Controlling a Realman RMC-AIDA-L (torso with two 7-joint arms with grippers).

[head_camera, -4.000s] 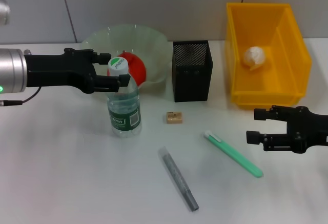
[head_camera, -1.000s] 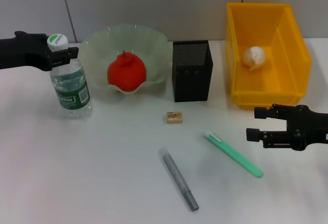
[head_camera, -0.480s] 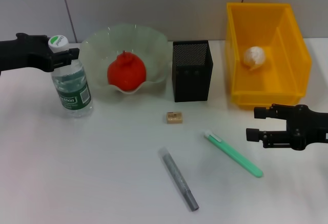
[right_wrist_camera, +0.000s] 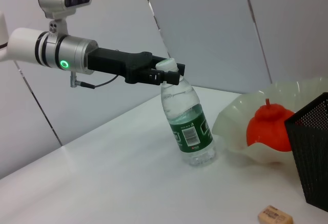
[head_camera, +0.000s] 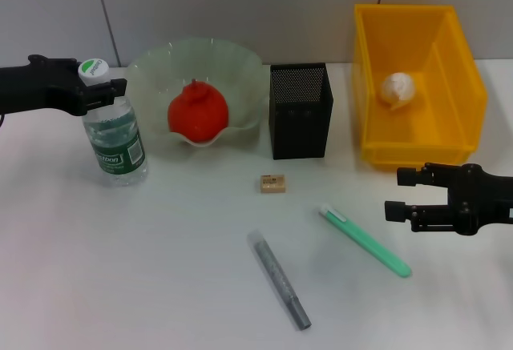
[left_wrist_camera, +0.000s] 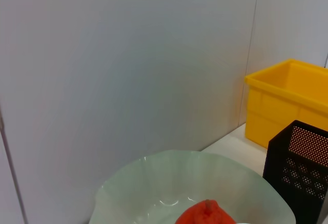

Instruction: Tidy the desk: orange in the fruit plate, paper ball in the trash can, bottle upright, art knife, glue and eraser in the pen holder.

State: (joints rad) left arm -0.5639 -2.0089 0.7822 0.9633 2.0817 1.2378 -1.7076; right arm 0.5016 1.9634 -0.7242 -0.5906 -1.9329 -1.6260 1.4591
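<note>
The white tabletop (head_camera: 120, 270) is smooth and matte, running back to a pale grey panelled wall. At the far right stands the large rectangular bright-yellow plastic trash can (head_camera: 461, 78), glossy and straight-walled, and on its floor lies the small crumpled white paper ball (head_camera: 398, 88). Left of it, at the far middle, is the wide translucent pale-green fruit plate (head_camera: 240, 70) with a wavy scalloped rim; the red-orange, slightly squashed orange (head_camera: 198, 111) with a nub on top sits inside it. Between plate and bin stands the square black metal-mesh pen holder (head_camera: 300, 110), taller than wide, just beside the plate's right edge.

To the left of the plate the clear plastic water bottle (head_camera: 113, 135) with green label and white screw cap stands upright on the table, some water showing inside. The black left gripper (head_camera: 90, 88) reaches in from the far left at cap height; its fingers (right_wrist_camera: 154, 74) sit tight about the bottle's neck just under the cap, closed around it.

Nearer, right of centre, a long mint-green art knife (head_camera: 365, 240) lies slanted, and left of it, closest to the near edge, a grey cylindrical glue stick (head_camera: 278, 279) lies slanted too. The small tan rectangular eraser (head_camera: 272, 183) with printed label lies flat just in front of the pen holder, apart from it.

The black right gripper (head_camera: 394, 195) hovers at the near right, fingers parted and holding nothing, near the knife but not touching it.
</note>
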